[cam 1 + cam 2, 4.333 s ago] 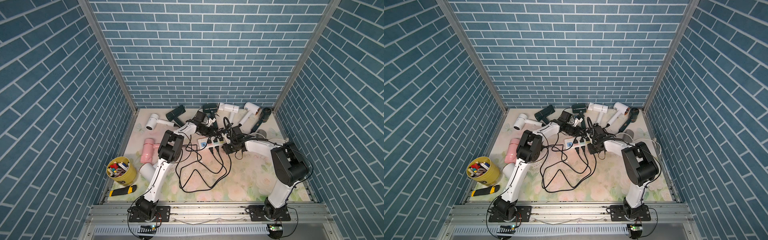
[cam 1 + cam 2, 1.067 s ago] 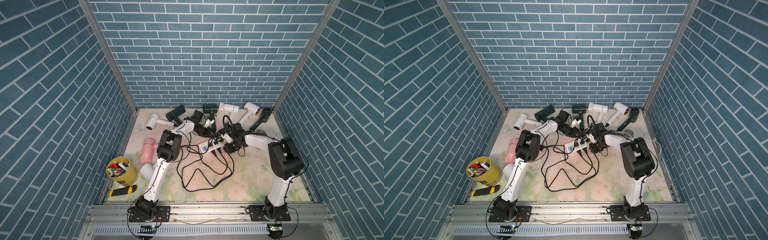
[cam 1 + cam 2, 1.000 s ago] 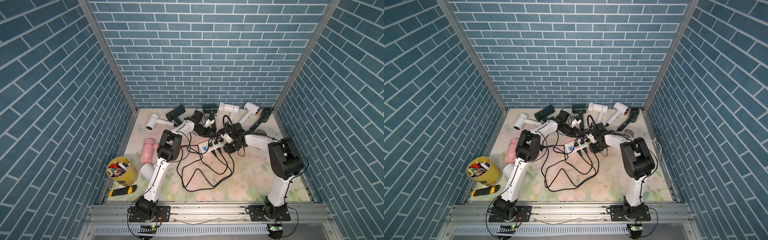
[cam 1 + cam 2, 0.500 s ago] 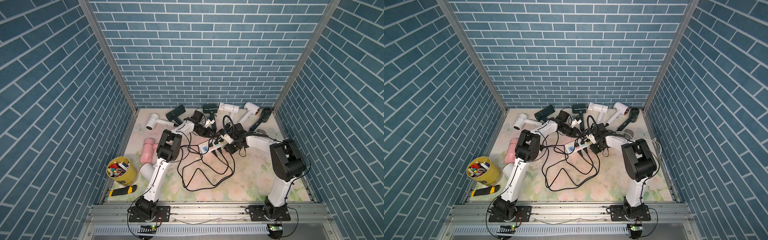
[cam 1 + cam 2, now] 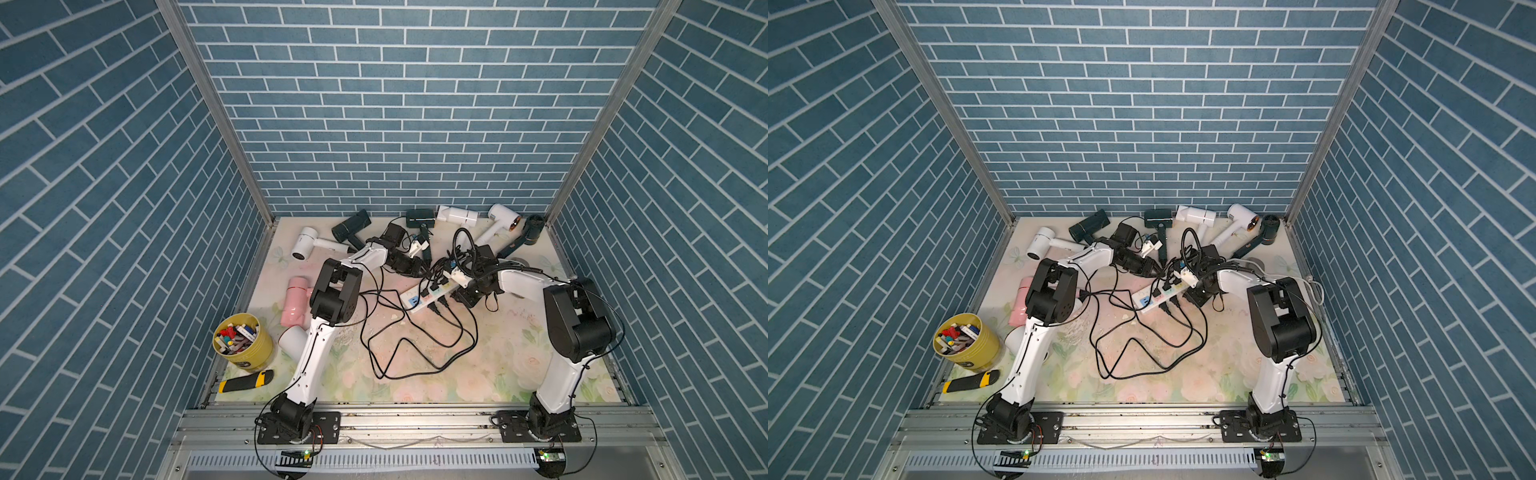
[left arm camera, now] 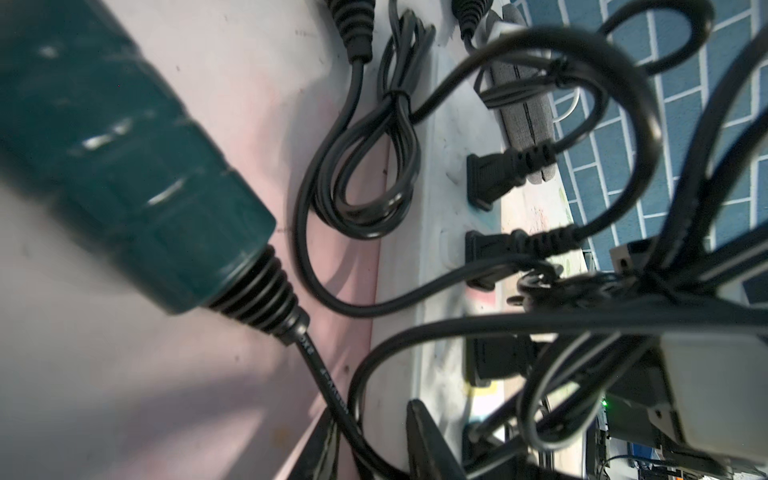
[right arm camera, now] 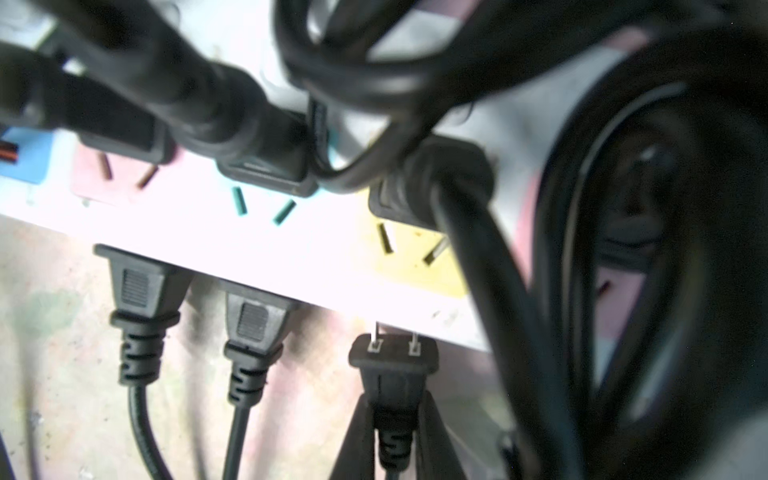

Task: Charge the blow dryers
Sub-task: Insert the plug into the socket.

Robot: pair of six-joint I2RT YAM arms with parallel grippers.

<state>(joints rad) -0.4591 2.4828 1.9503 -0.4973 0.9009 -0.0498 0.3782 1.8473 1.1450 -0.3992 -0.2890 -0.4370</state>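
Both top views: blow dryers lie along the back of the counter, cords tangled over the power strip mid-counter. Both arms crowd it, so a snag could yank seated plugs.

L wrist: green dryer cord runs btwn narrow L jaws; can't tell if pinched. A tug would drag the dryer.

R wrist: R jaws clamp a plug, prongs half in. A skewed push could bend them or shove the strip.

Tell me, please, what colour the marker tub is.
The marker tub is yellow; clearest in a top view.
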